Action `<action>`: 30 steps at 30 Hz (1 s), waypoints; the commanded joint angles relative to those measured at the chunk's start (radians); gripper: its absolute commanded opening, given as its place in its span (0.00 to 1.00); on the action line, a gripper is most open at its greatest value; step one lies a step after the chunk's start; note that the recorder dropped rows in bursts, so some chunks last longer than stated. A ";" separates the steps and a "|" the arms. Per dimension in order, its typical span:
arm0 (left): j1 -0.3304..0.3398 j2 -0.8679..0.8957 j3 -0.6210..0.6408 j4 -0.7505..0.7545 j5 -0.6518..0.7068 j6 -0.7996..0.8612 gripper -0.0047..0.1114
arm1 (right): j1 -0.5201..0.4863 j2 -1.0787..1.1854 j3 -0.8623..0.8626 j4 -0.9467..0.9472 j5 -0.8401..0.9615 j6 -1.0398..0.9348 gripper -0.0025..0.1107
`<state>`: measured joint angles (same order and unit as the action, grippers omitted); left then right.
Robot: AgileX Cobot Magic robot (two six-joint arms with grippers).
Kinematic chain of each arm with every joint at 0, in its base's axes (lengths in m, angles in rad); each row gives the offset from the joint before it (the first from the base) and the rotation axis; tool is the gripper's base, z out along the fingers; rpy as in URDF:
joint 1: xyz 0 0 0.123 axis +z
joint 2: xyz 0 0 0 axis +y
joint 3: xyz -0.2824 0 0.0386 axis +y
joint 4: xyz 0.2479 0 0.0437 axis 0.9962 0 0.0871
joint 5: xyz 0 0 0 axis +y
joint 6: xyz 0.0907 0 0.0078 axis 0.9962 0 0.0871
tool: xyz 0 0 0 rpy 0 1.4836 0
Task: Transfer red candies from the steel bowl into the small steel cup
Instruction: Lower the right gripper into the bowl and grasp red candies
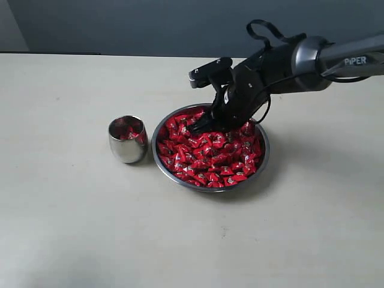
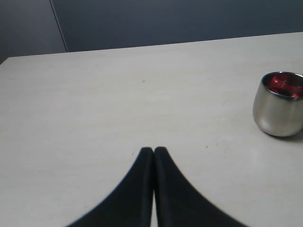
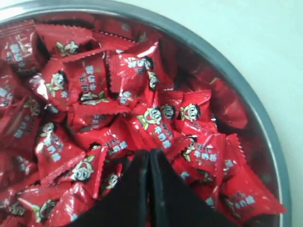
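The steel bowl (image 1: 266, 161) sits mid-table, heaped with red candies (image 1: 210, 153). My right gripper (image 1: 203, 125) reaches down into the bowl's far side, its tips among the candies. In the right wrist view its black fingers (image 3: 149, 152) are shut together with no candy visible between them, resting on the red candies (image 3: 94, 85) inside the bowl's rim (image 3: 265, 123). The small steel cup (image 1: 127, 144) stands upright just left of the bowl with a few red candies (image 2: 282, 85) in it. My left gripper (image 2: 154, 150) is shut and empty over bare table, the cup (image 2: 277, 116) ahead to one side.
The pale table (image 1: 72, 228) spreads around bowl and cup. A dark wall (image 1: 150, 24) runs behind the table's far edge. The right arm (image 1: 336, 60) comes in from the right above the table.
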<state>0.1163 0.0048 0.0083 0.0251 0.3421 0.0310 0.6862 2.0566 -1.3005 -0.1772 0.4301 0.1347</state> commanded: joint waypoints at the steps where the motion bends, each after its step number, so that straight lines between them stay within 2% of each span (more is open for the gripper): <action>1: -0.008 -0.005 -0.008 0.002 -0.005 -0.002 0.04 | -0.008 -0.056 0.002 -0.017 0.035 0.001 0.02; 9: -0.008 -0.005 -0.008 0.002 -0.005 -0.002 0.04 | 0.002 -0.088 0.002 -0.017 0.044 0.001 0.02; 11: -0.008 -0.005 -0.008 0.002 -0.005 -0.002 0.04 | 0.002 -0.079 0.002 -0.017 0.044 0.001 0.05; 16: -0.008 -0.005 -0.008 0.002 -0.005 -0.002 0.04 | 0.002 -0.036 0.002 -0.021 -0.001 -0.003 0.27; 19: -0.008 -0.005 -0.008 0.002 -0.005 -0.002 0.04 | 0.002 -0.007 0.002 -0.022 -0.030 -0.003 0.33; 26: -0.008 -0.005 -0.008 0.002 -0.005 -0.002 0.04 | 0.000 0.045 -0.002 -0.043 -0.096 -0.003 0.31; 29: -0.008 -0.005 -0.008 0.002 -0.005 -0.002 0.04 | 0.000 0.047 -0.002 -0.065 -0.102 -0.003 0.15; 30: -0.008 -0.005 -0.008 0.002 -0.005 -0.002 0.04 | 0.000 0.047 -0.002 -0.069 -0.095 -0.003 0.04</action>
<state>0.1163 0.0048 0.0083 0.0251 0.3421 0.0310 0.6881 2.1058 -1.2988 -0.2235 0.3448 0.1353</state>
